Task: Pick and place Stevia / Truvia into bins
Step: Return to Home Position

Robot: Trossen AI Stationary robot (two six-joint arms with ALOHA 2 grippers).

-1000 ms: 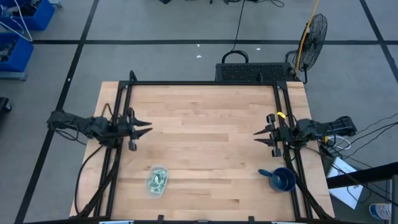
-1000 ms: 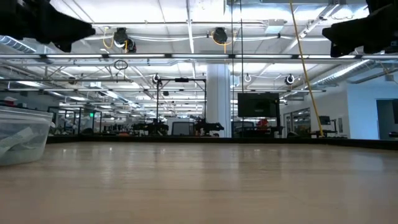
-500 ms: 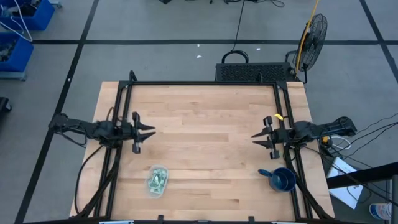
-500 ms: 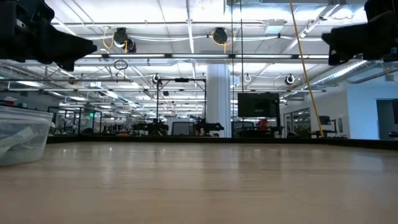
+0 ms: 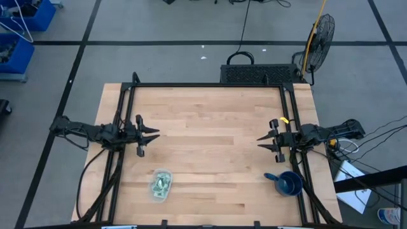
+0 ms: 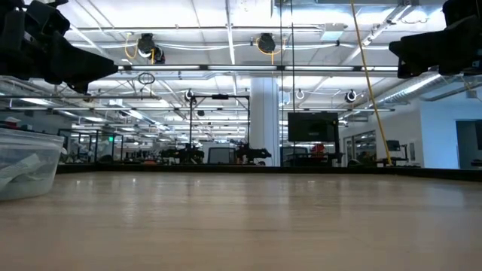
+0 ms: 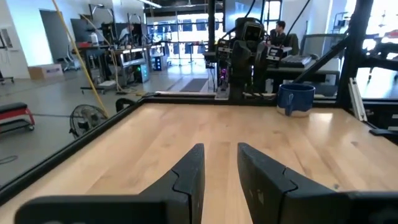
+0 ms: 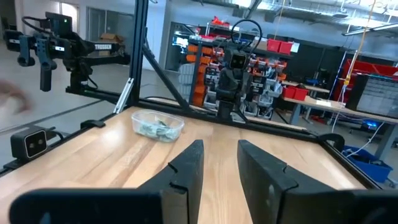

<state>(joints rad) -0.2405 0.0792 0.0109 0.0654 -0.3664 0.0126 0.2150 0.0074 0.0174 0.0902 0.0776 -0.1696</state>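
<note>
You're seeing sachets [image 5: 161, 183] sitting inside tub [image 5: 168, 191], worktop [image 5: 210, 127] left side; none lying loose. Left jaws, right jaws hovering parted, gripping nothing, at opposite edges. Sorting looking finished; only homing remaining.

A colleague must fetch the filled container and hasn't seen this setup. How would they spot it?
On the pale wooden table, look on the left arm's side, near the edge. There sits a small clear plastic tub with rounded corners, holding pale green and white sachets. The only other item, a blue cup on the right arm's side, is opaque.
</note>
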